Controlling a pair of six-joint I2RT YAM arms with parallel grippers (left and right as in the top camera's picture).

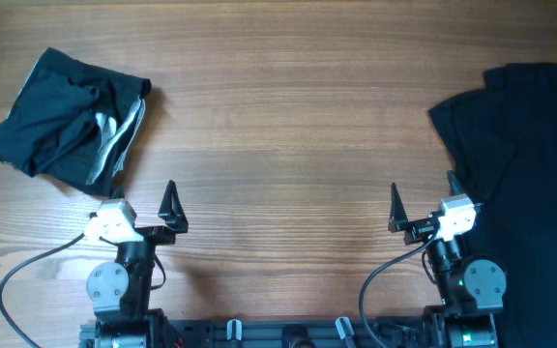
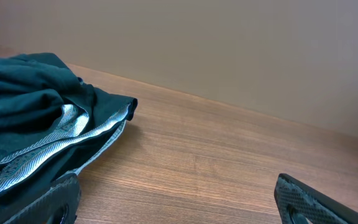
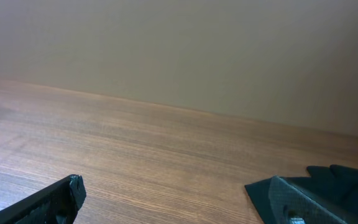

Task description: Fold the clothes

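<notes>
Your left fingers (image 2: pixel 309 204) and right fingers (image 3: pixel 291 202) are spread, holding nothing. A bundled garment (image 1: pixel 66 121) sits at ten o'clock on the desk (image 1: pixel 288 126). A flat garment (image 1: pixel 535 164) at three o'clock looks unfolded, so folding remains.

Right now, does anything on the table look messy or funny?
Yes. The dark shirt at the far left is scrunched into a lumpy heap, with its pale grey inside showing. The other dark shirt on the right lies flatter but runs off the picture's edge.
</notes>
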